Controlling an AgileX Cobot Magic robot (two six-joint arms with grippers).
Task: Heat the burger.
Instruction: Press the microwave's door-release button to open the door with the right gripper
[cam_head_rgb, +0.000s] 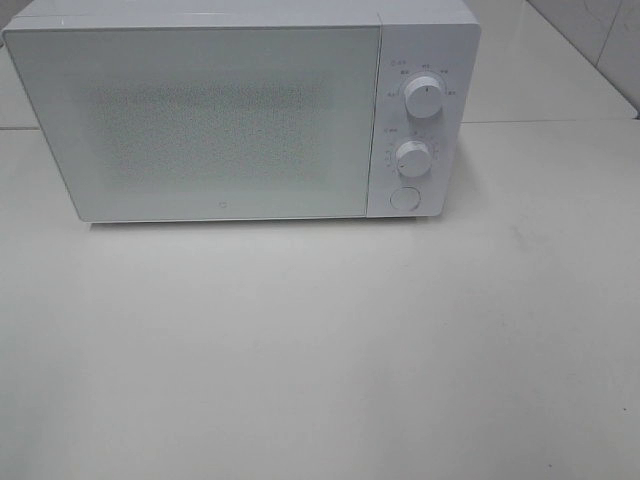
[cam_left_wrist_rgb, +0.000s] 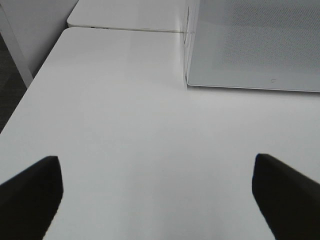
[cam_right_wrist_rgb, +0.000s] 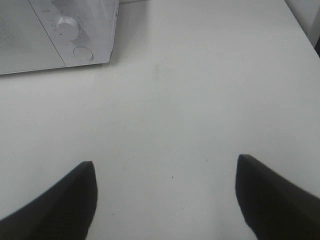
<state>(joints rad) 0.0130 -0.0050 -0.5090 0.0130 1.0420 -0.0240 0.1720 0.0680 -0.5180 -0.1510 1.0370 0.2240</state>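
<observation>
The burger is out of view in every frame. A white microwave (cam_head_rgb: 200, 120) stands at the back of the white table (cam_head_rgb: 320, 350) with its frosted door shut. In the left wrist view my left gripper (cam_left_wrist_rgb: 157, 195) is open, its dark fingertips (cam_left_wrist_rgb: 30, 190) wide apart over bare table, short of the microwave's front corner (cam_left_wrist_rgb: 187, 82). My right gripper (cam_right_wrist_rgb: 165, 195) also stands open with nothing between its fingers, hanging over bare table off the microwave's control-panel end (cam_right_wrist_rgb: 85, 35). Neither arm shows in the exterior high view.
The microwave's control panel carries two round knobs (cam_head_rgb: 424, 98) (cam_head_rgb: 412, 157) and a round button (cam_head_rgb: 404, 198). A second tabletop (cam_left_wrist_rgb: 125, 15) adjoins behind. The table's edge (cam_left_wrist_rgb: 30, 95) drops to a dark floor beside the left gripper.
</observation>
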